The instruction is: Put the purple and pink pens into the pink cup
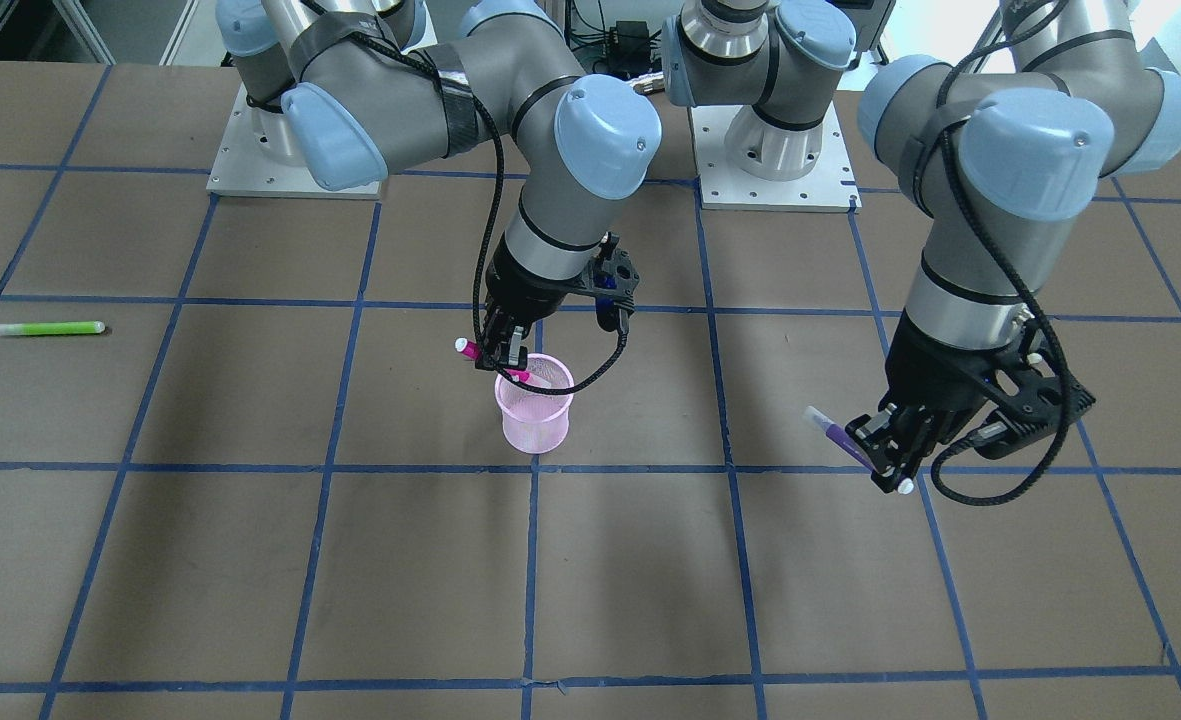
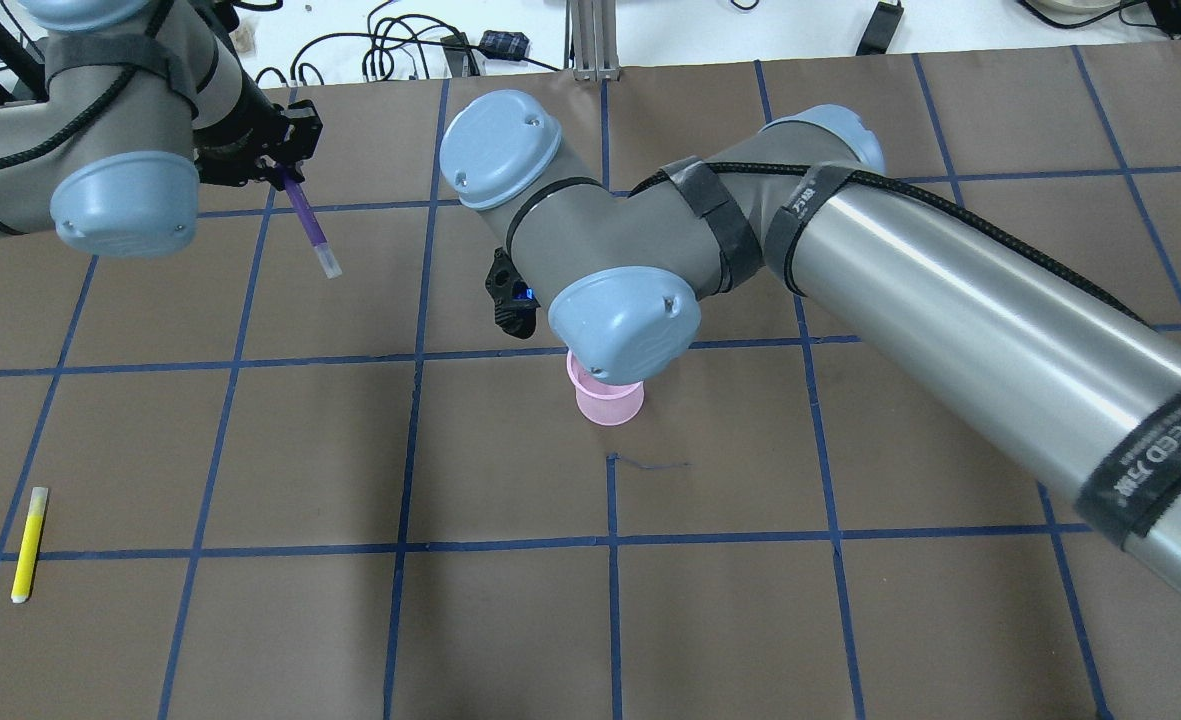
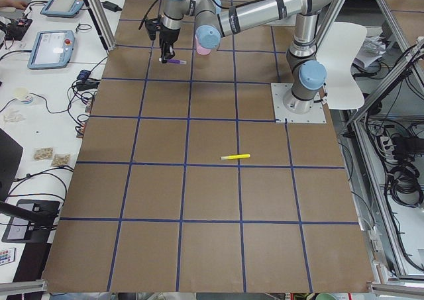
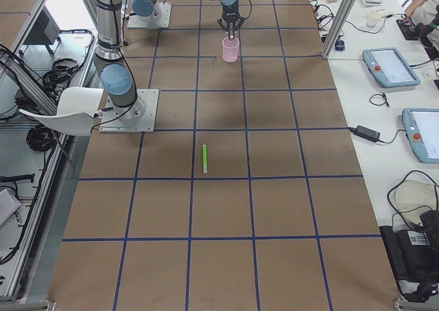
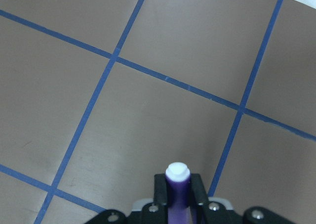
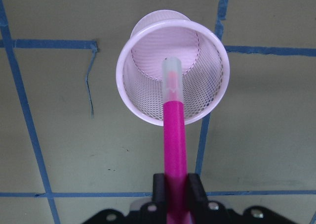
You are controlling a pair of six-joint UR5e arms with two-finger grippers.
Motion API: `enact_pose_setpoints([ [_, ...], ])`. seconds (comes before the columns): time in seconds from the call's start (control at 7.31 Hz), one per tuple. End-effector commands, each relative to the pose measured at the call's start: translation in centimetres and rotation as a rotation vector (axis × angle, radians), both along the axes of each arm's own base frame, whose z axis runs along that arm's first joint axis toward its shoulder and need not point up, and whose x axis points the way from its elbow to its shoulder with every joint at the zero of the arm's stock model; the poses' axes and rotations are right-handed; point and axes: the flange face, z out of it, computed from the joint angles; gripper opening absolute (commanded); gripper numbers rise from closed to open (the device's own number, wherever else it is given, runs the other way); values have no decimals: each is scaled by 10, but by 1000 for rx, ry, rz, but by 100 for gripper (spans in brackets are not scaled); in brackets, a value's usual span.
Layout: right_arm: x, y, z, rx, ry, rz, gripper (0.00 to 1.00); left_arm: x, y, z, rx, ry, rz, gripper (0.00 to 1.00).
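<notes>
My right gripper (image 6: 174, 184) pinches the pink pen (image 6: 174, 130), its clear-capped tip slanting down over the mouth of the pink cup (image 6: 210, 85) (mesh, upright on the table (image 1: 650, 560)). My left gripper (image 1: 890, 458) clamps the purple pen (image 1: 835, 436), tilted above the table, well apart from the cup. A green pen (image 1: 50, 328) lies far off.

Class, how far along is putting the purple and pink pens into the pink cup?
Done: both pens picked up. In hand: the right gripper holds the pink pen angled over the pink cup. Remaining: dropping it, then the purple pen in the left gripper.
</notes>
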Motion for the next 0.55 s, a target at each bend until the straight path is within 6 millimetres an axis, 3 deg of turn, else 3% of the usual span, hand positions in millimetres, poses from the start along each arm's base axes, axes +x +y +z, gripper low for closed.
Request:
enact_pose_setpoints([
  [0.0, -1, -3, -4, 2, 5, 3, 60, -33, 8, 3, -10, 15, 27, 0],
  [0.14, -6, -6, -3, 8, 2, -2, 100, -38, 9, 3, -11, 18, 29, 0],
  [0.41, -41, -29, 19, 1, -58, -60, 100, -41, 12, 6, -15, 21, 35, 0],
])
